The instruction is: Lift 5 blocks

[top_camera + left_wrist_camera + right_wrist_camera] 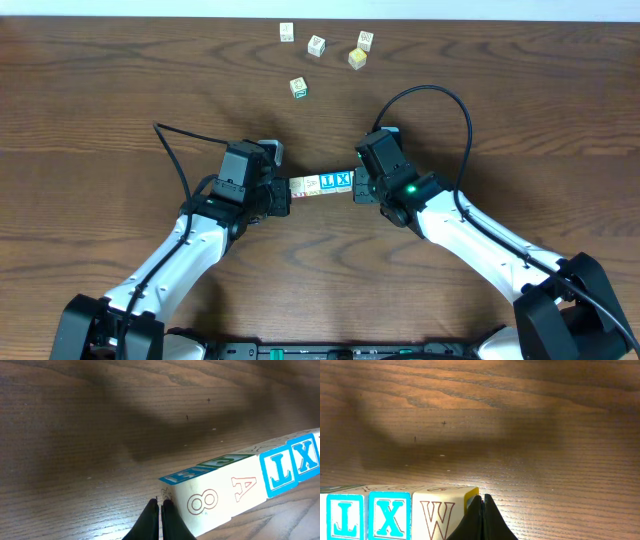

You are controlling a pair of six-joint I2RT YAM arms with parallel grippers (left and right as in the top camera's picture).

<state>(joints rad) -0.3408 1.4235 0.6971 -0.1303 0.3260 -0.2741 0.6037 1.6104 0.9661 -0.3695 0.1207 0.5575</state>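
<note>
Row of alphabet blocks (320, 184) at frame centre, blue T and X faces showing, pinched end to end between left gripper (285, 192) and right gripper (356, 186). Both jaws fully closed, tips against row ends. Five loose blocks (316, 45) upper centre on surface (100, 100).

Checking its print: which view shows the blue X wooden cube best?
Right wrist: the pale wooden blue X cube sits close, face-on. Left wrist shows it tilted at the edge; overhead shows it tiny.

Light: bright and even from above; wrist views dimmer.
Shadows: broad, soft, on the table (125, 435).
Focus: fingers (492, 522) at the lens slightly blurred.
</note>
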